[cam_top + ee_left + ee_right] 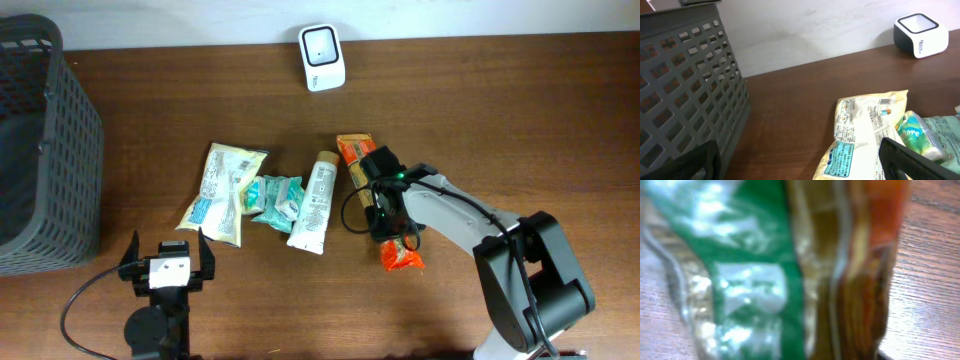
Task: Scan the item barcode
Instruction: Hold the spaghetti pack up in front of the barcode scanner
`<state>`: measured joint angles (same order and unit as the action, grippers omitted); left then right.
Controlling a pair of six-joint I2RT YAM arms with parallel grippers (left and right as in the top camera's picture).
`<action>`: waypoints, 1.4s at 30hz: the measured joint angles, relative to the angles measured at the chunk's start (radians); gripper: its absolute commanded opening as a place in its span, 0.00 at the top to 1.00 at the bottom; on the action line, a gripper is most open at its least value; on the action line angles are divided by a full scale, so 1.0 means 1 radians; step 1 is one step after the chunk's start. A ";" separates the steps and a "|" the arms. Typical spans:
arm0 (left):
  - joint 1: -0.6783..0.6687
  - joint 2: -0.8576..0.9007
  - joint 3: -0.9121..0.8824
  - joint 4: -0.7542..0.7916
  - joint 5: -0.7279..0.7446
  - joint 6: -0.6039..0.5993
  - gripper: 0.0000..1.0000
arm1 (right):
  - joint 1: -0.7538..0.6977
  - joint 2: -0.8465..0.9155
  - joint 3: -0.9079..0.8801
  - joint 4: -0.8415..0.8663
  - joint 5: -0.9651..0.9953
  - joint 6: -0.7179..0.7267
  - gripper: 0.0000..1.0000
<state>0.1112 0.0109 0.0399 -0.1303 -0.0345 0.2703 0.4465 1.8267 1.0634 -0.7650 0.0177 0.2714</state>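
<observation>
A crinkled, glossy orange packet [401, 258] is laid lengthwise on the dark wood-grained bench [520, 110], right of centre, well apart from the small white scanner [322, 57] with rounded corners that is set near the far edge. In the right wrist view the packet [790, 270] is seen blurred and very close, with green, gold and orange foil bands filling the picture. The right claw [388, 215] is lowered onto the middle of the packet, with the arm stretched low across the bench from its base at the near right; whether this claw is gripping or parted cannot be told. To the left of the packet a white tube [315, 202], a soft teal pack [275, 198] and a flat cream pouch [222, 192] are laid side by side. A grey latticed plastic basket [40, 150] is placed at the far left. The left claw [168, 262] is held well above the bench near the front edge, spread wide with nothing between its dark fingers [910, 160]
</observation>
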 measured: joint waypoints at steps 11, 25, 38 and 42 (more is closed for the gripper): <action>0.000 0.000 -0.001 0.000 0.000 0.000 0.01 | -0.003 0.047 0.596 -0.518 -0.126 -0.048 0.96; 0.000 -0.001 -0.001 0.000 0.000 0.000 0.01 | -0.196 0.047 0.729 -0.534 -0.701 -0.229 0.96; 0.000 -0.001 -0.001 0.000 0.000 0.000 0.01 | -0.242 0.047 0.729 -0.541 -0.978 -0.302 0.96; 0.000 -0.001 -0.001 0.000 0.000 0.000 0.01 | -0.242 0.047 0.731 -0.565 -0.874 -0.289 0.96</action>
<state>0.1112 0.0101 0.0391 -0.1303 -0.0345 0.2703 0.2047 1.8732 1.7939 -1.3304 -0.8566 -0.0174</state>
